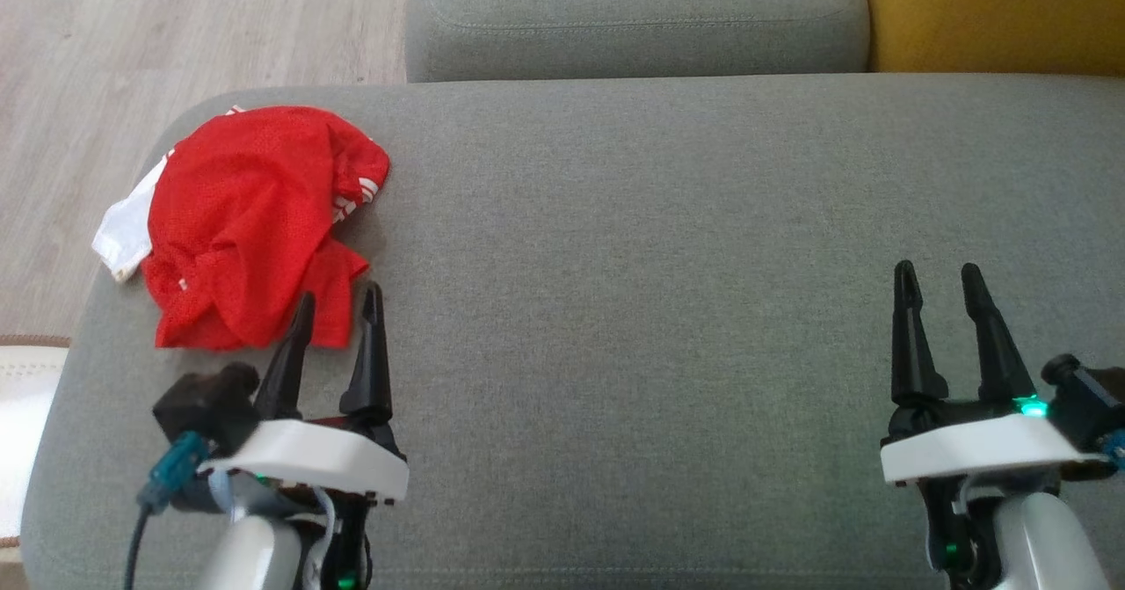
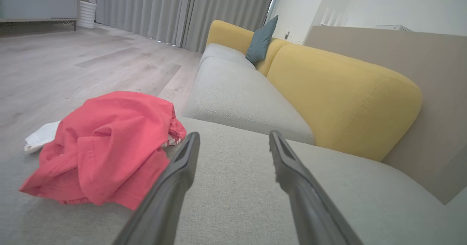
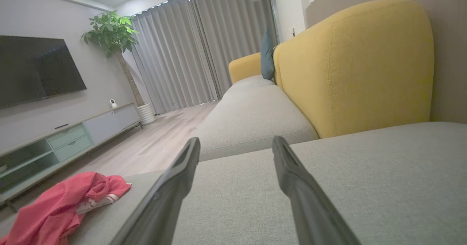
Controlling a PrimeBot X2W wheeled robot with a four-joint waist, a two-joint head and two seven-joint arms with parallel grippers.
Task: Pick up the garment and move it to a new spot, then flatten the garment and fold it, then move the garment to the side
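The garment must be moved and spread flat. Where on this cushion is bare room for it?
The grey cushion is bare from the red garment across to the right hand, and back to the seam with the far cushion. The strip between the hands is free. Crowded: the left end, where the garment lies crumpled by the left hand.

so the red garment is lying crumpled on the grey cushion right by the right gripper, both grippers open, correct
Not quite. The red garment lies crumpled on the grey cushion by the left gripper, not the right gripper, as the head view shows. Both grippers are open.
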